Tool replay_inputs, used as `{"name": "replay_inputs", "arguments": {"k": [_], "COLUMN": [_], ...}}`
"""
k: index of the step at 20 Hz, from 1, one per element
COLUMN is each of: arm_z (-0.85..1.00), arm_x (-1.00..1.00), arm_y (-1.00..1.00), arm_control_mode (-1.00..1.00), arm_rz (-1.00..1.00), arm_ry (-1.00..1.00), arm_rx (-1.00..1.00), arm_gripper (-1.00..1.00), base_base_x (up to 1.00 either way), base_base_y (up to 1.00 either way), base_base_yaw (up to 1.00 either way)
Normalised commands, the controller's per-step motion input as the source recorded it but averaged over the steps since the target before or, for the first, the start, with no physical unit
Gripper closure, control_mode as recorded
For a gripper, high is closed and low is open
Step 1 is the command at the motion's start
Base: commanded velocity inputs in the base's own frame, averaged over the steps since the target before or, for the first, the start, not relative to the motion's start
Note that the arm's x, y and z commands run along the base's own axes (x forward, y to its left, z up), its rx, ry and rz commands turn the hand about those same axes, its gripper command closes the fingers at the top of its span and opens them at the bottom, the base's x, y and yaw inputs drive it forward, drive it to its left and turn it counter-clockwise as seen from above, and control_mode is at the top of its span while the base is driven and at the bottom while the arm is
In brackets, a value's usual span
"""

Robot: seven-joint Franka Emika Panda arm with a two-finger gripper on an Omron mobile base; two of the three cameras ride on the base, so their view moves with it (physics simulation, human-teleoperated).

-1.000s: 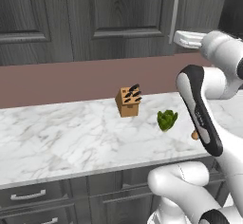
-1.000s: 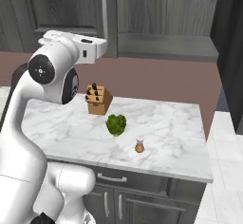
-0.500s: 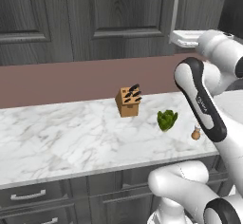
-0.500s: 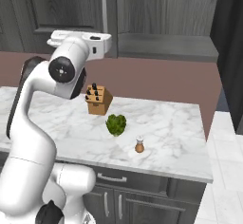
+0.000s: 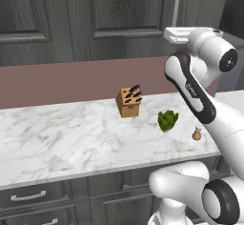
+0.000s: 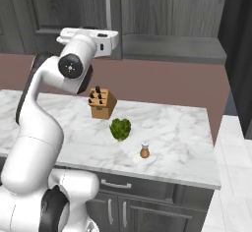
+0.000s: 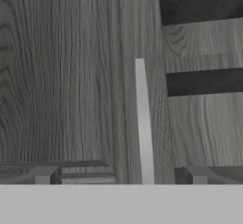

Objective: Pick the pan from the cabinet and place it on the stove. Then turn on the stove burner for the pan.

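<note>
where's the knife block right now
The knife block stands on the marble counter near the back wall, in the middle of the left base view, with the green vegetable to its front right.

My two base cameras sit behind the arm, one to its left and one to its right, both looking forward and down at the same marble counter [image 5: 62,138] with the knife block [image 5: 129,102] below the claw. My hand camera looks along the claw, very close to the cabinet [image 7: 61,76], its bar handle [image 7: 144,123] dead ahead.
</note>
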Motion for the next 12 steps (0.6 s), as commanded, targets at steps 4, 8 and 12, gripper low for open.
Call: {"name": "replay_inputs", "arguments": {"k": [4, 8, 12], "arm_z": [-0.09, -0.04, 0.01], "arm_x": [0.29, 0.34, 0.38], "arm_y": [0.00, -0.02, -0.02], "arm_control_mode": [-1.00, -1.00, -1.00], "arm_rz": [0.00, 0.01, 0.00], "arm_ry": [-0.10, -0.15, -0.09], "arm_rx": [0.00, 0.00, 0.00], "arm_gripper": [-1.00, -1.00, -1.00], "base_base_x": [0.00, 0.00, 0.00], "base_base_y": [0.00, 0.00, 0.00], "base_base_yaw": [0.00, 0.00, 0.00]}}
